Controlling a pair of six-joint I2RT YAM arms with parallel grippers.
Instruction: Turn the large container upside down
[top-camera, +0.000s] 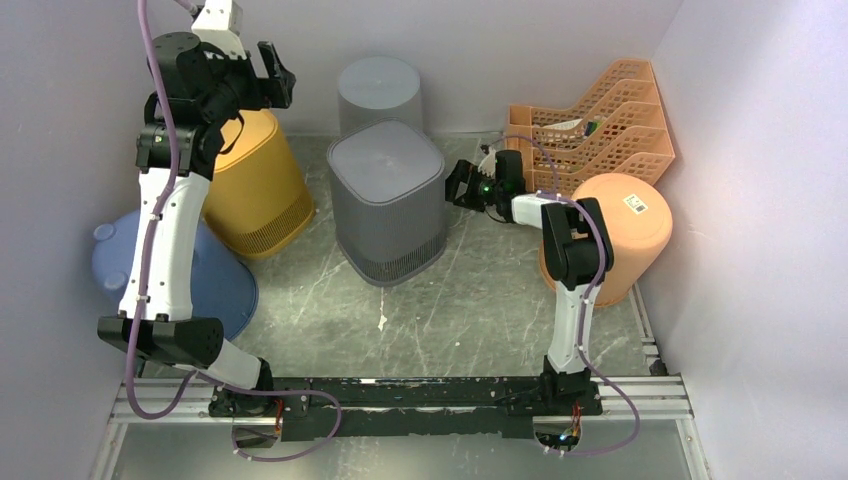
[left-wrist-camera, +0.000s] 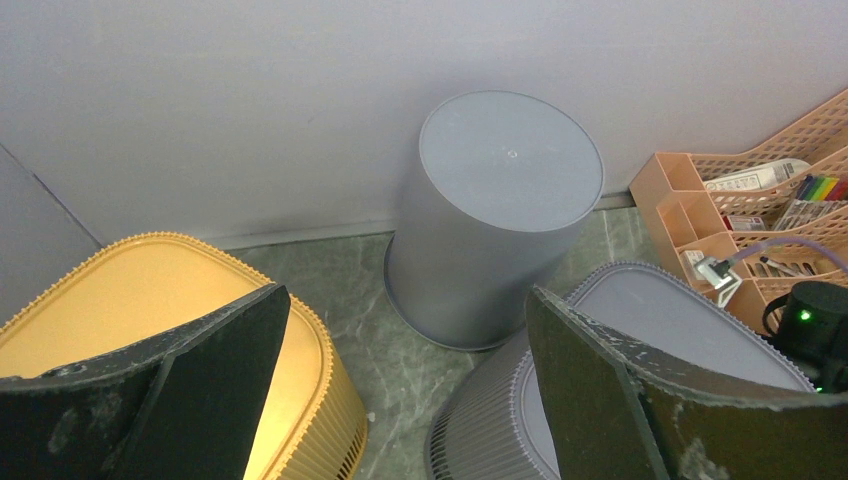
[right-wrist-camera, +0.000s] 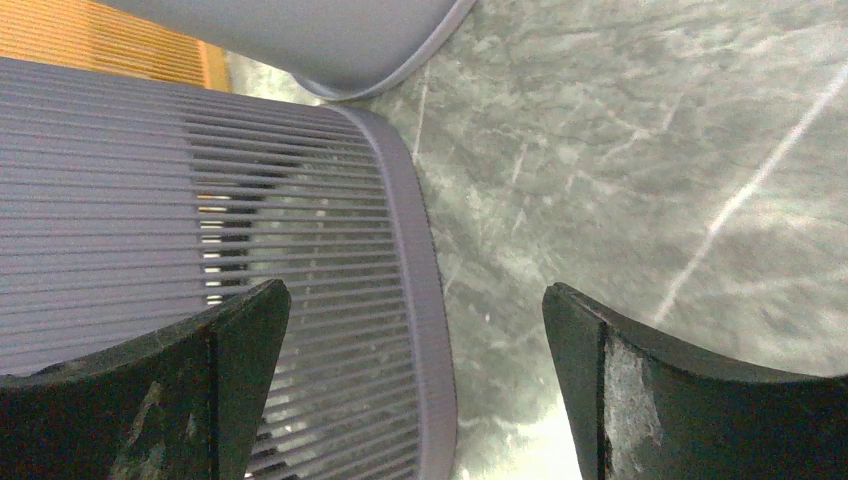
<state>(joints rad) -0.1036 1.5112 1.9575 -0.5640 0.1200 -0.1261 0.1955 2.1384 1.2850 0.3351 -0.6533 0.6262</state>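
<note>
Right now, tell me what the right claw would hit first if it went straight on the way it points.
The grey slatted bin. The right claw, open, points at its side wall from close by, and the wrist view shows the bin's rim between its jaws. The exact gap is unclear.

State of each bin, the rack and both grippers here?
Slatted grey bin: upside down.
Round grey bin: upside down.
Yellow bin: upside down.
Peach bin: upside down.
Blue tub: partly hidden, unclear.
Rack: upright, stocked.
Left gripper: open, raised.
Right gripper: open, beside slatted grey bin.
</note>
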